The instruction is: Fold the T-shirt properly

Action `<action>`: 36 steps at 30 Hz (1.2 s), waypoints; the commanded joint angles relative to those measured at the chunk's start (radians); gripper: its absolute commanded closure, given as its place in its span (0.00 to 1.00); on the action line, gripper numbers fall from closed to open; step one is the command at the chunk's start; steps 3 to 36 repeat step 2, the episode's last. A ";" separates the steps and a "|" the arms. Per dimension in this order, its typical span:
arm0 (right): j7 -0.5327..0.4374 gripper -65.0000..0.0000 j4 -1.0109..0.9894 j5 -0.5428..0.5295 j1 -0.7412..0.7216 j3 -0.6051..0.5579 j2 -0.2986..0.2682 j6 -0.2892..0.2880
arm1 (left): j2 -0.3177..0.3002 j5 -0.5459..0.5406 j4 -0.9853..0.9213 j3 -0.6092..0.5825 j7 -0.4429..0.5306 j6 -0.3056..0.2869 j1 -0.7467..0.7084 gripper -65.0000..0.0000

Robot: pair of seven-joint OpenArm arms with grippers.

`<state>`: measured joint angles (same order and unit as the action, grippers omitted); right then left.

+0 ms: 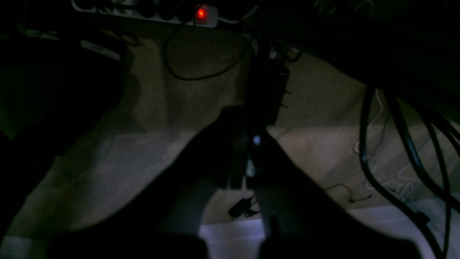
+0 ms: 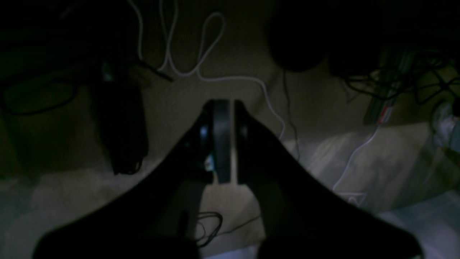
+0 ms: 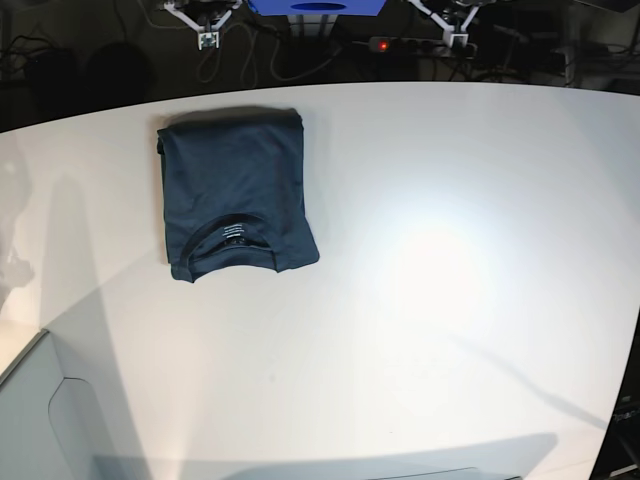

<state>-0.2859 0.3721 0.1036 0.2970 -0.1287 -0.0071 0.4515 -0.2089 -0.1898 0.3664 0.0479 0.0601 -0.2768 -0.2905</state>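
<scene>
A T-shirt [image 3: 235, 192] lies folded into a compact rectangle on the tabletop [image 3: 450, 280], near the far edge and toward the left side in the base view. Its collar end faces the near edge, its opposite end sits just short of the far edge. The rest of the tabletop stretches to the right and toward the near edge. Behind the far edge, on the floor, a power strip [image 3: 400, 45] lies right of centre, with cables [image 3: 230, 60] trailing left of it. At the near left corner a box [image 3: 45, 420] stands against the tabletop's edge.
</scene>
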 commanded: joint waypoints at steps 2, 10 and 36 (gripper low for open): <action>-0.008 1.00 0.001 -0.005 0.012 -0.001 0.006 0.028 | -0.008 0.003 0.001 0.000 0.004 -0.003 -0.009 1.00; -0.008 1.00 0.001 -0.005 0.012 -0.001 0.006 0.028 | -0.008 0.003 0.001 0.000 0.004 -0.003 -0.009 1.00; -0.008 1.00 0.001 -0.005 0.012 -0.001 0.006 0.028 | -0.008 0.003 0.001 0.000 0.004 -0.003 -0.009 1.00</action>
